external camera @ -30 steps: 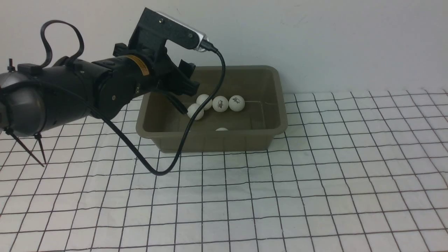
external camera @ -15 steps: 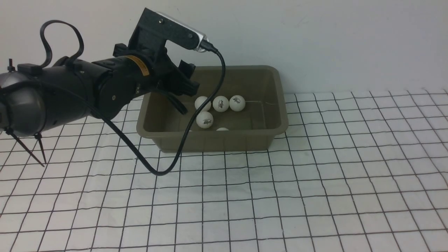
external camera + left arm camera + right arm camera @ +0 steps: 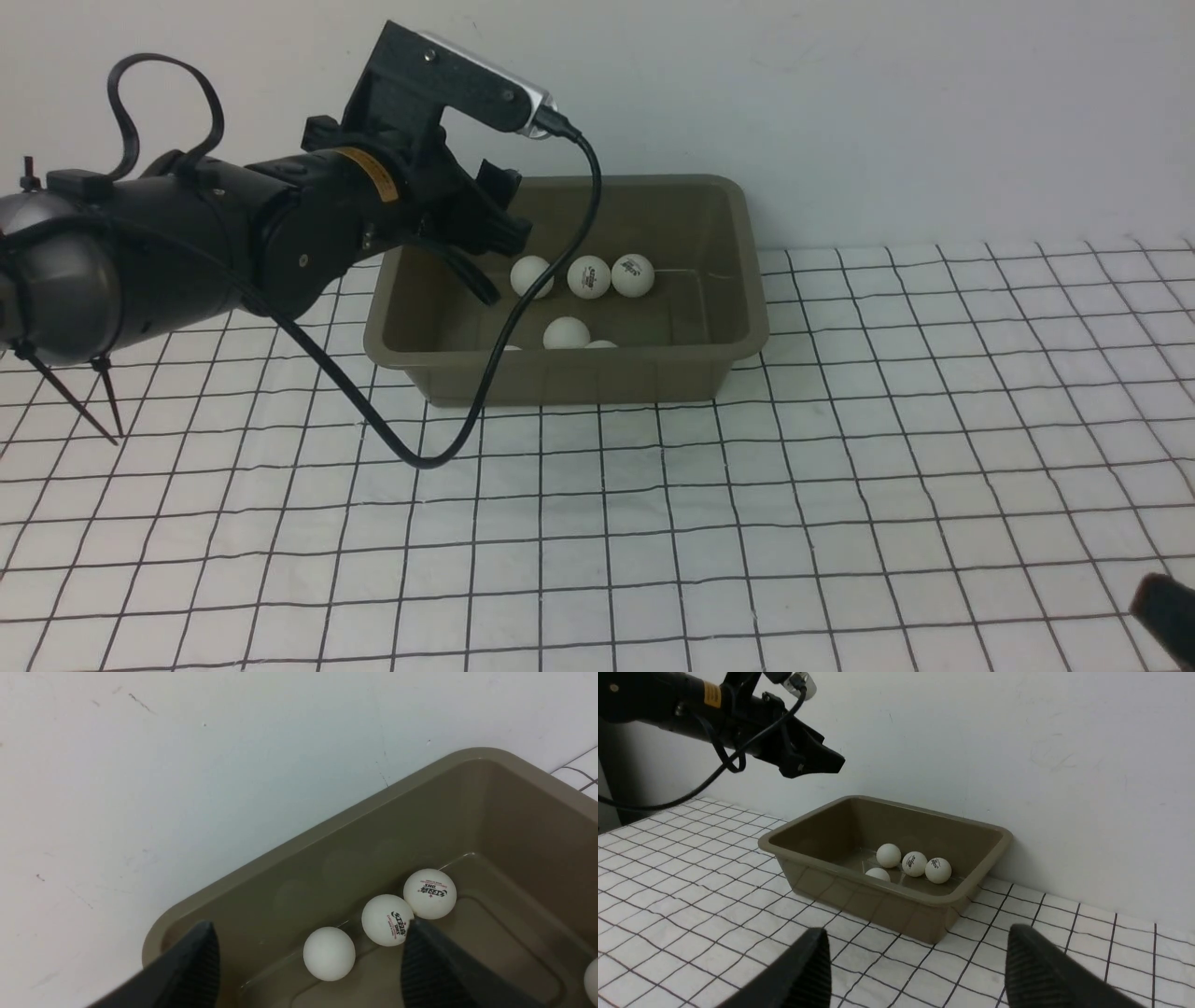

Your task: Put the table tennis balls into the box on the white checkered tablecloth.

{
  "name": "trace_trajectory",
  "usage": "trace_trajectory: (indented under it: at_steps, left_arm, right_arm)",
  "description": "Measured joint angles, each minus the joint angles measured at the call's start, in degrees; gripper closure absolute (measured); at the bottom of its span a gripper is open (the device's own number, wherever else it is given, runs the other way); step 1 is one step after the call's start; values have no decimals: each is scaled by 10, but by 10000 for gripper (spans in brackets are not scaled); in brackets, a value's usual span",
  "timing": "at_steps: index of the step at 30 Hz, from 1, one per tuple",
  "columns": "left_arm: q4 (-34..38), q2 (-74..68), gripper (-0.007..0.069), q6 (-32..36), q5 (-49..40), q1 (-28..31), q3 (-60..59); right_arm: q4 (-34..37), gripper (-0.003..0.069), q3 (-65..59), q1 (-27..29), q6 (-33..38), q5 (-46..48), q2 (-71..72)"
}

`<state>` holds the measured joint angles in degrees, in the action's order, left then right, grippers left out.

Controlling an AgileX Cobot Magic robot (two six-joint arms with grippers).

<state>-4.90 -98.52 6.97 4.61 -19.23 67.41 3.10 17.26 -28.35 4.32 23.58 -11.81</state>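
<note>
The olive-grey box [image 3: 747,280] stands on the white checkered tablecloth [image 3: 653,523] against the back wall. Several white table tennis balls lie inside: three in a row [image 3: 589,276] along the far wall and others [image 3: 567,332] near the front wall, partly hidden by it. My left gripper [image 3: 504,257] hangs open over the box's left end with nothing between its fingers; its wrist view shows the row of balls [image 3: 387,919] under the gripper [image 3: 309,927]. My right gripper [image 3: 917,932] is open and empty, high over the cloth in front of the box [image 3: 896,900]; a dark tip [image 3: 1167,607] shows at bottom right.
A white wall [image 3: 840,112] rises directly behind the box. The left arm's black cable [image 3: 420,457] droops in a loop in front of the box's left corner. Checkered cloth stretches to the right and toward me.
A ball just under the left gripper has rolled across the box floor toward its front wall. The right gripper's tip has come into the front view at bottom right. The left arm has stayed put.
</note>
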Motion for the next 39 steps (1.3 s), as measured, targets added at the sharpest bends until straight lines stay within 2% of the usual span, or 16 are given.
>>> trace_trajectory:
  at_steps: [11, 15, 18, 28, 32, 39]
  left_arm:
    - [0, 0, 155, 1, 1, 0, 0]
    - [0, 0, 155, 1, 1, 0, 0]
    - [0, 0, 155, 3, 1, -1, 0]
    - [0, 0, 155, 4, 1, -2, 0]
    - [0, 0, 155, 4, 1, -2, 0]
    - [0, 0, 155, 0, 1, -3, 0]
  right_arm:
    - [0, 200, -45, 8, 0, 19, 3]
    - [-1, 200, -73, 56, -1, 46, 21]
    - [1, 200, -78, 139, -1, 79, 32]
    - [13, 200, -96, 305, -1, 65, 79]
    - [14, 200, -110, 329, -1, 53, 112]
    - [15, 200, -161, 332, -1, 31, 120]
